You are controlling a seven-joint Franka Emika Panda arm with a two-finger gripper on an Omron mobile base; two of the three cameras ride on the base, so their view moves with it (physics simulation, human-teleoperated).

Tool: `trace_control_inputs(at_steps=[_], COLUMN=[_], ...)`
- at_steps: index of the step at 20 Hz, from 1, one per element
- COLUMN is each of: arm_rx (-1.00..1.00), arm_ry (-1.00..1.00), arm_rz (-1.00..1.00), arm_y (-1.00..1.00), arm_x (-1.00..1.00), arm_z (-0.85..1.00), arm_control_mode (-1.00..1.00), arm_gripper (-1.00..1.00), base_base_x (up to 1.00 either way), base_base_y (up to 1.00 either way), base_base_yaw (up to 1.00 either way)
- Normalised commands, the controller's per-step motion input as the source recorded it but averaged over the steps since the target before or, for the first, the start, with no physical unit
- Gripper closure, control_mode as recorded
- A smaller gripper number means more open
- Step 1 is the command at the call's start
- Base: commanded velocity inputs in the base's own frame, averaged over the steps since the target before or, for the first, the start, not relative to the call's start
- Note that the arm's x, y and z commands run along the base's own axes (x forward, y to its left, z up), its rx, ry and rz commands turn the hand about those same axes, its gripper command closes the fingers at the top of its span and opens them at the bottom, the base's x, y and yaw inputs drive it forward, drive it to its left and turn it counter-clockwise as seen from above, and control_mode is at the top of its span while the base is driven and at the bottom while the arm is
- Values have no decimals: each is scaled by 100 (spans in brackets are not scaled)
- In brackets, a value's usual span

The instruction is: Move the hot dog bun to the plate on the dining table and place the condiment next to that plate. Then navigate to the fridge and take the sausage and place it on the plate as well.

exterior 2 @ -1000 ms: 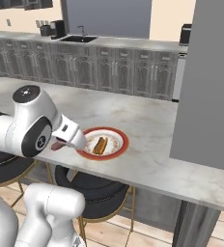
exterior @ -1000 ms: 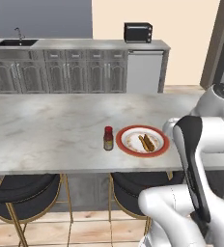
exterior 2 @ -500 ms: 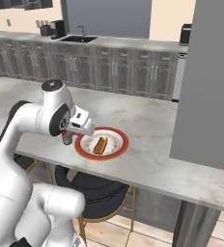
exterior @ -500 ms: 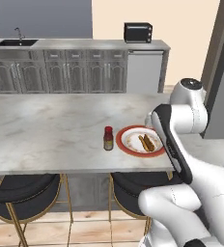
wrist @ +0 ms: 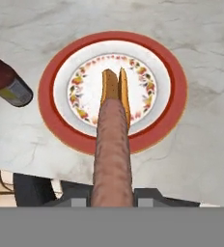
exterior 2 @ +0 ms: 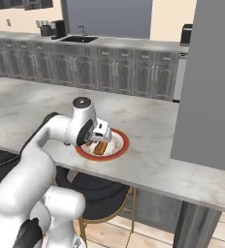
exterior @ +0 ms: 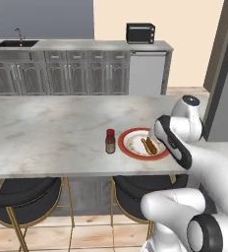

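- Gripper (wrist: 112,197) clamped on the sausage (wrist: 112,154), held above the plate (wrist: 61,126), long axis running up the hand view in line with the bun beneath.
- Hot dog bun (wrist: 115,89) lying in the white, flower-ringed centre of the plate, split side up, near end hidden behind the sausage.
- Plate (exterior: 128,151) resting on the dining table (exterior: 47,133) near its front edge (red rim clear in the left base view), bun (exterior: 149,144) visible on it.
- Condiment (exterior: 110,141) standing upright just beside the plate, on its left in the left base view, apart from the rim; seen in the hand view as a dark red bottle (wrist: 5,82) at the left edge.
- In the right base view, hand hovering over the plate (exterior 2: 119,150), bun (exterior 2: 101,147) partly showing below it.
- Black stools (exterior: 22,202) tucked under the table's front edge.
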Motion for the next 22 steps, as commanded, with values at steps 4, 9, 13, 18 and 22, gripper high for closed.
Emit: trace_control_inputs(at_steps=[4, 9, 13, 18, 22], arm_rx=[0, 0, 0, 0, -1], arm_ry=[0, 0, 0, -2, 0], arm_rz=[10, 8, 3, 0, 0], arm_y=[-24, -8, -16, -25, -8], arm_x=[39, 56, 55, 28, 10], arm_z=[-46, -27, -17, -4, -17], arm_control_mode=[-100, -100, -100, -100, -100], arm_gripper=[100, 100, 100, 100, 100], base_base_x=[0, 0, 0, 0, 0], base_base_y=[0, 0, 0, 0, 0], base_base_yaw=[0, 0, 0, 0, 0])
